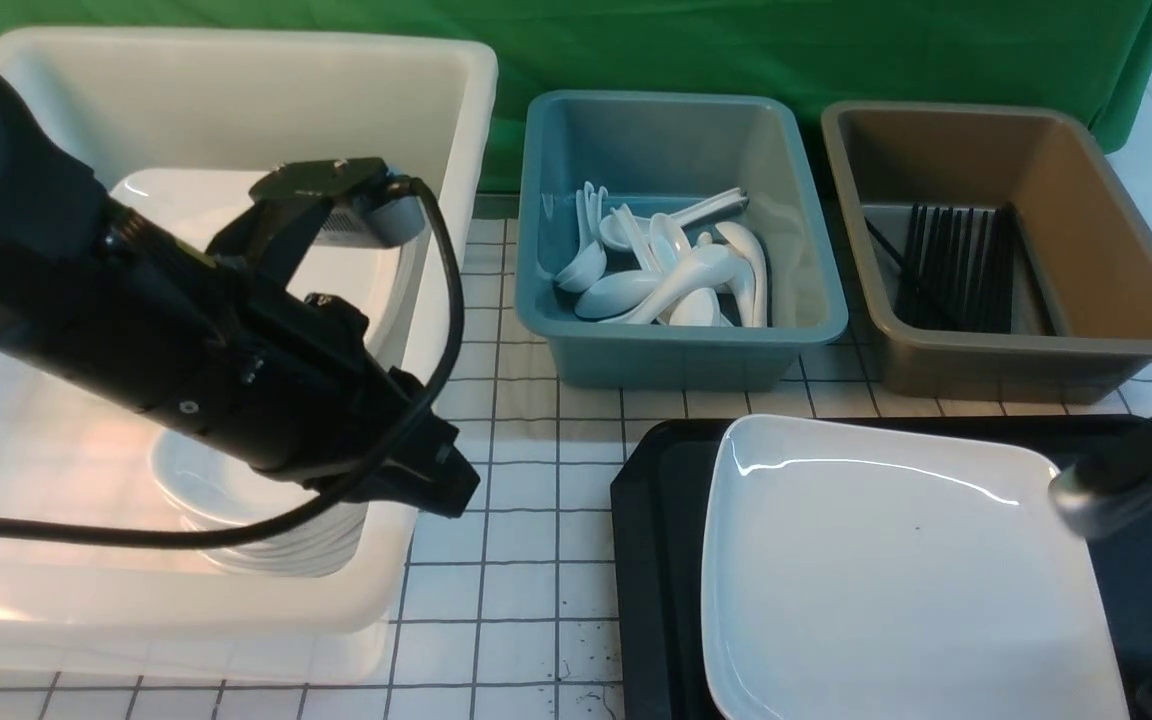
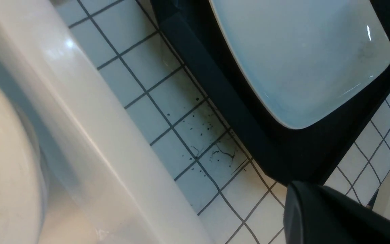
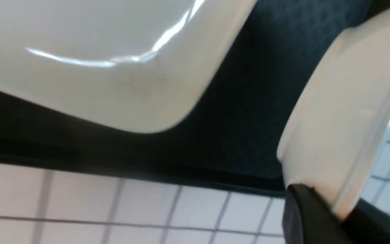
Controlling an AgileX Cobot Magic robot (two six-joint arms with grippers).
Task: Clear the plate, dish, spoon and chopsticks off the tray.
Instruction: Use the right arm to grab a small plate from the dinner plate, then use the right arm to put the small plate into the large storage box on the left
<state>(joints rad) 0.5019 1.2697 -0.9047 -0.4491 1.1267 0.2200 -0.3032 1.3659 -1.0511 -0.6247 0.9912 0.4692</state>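
The right gripper (image 3: 337, 211) seems pinched on the rim of the dish (image 3: 344, 112), though blur hides one finger. The dish is held above the tray (image 3: 249, 101) just beside the plate (image 3: 96, 51). Glazed, rigid, slippery and breakable, it wants a firm rim hold. The left gripper (image 1: 444, 484) is closed, empty

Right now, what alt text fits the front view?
A large white plate sits on a black tray at lower right. The black left arm reaches over a big white tub of stacked dishes; behind stand a blue tub of white spoons and a brown tub of black chopsticks.
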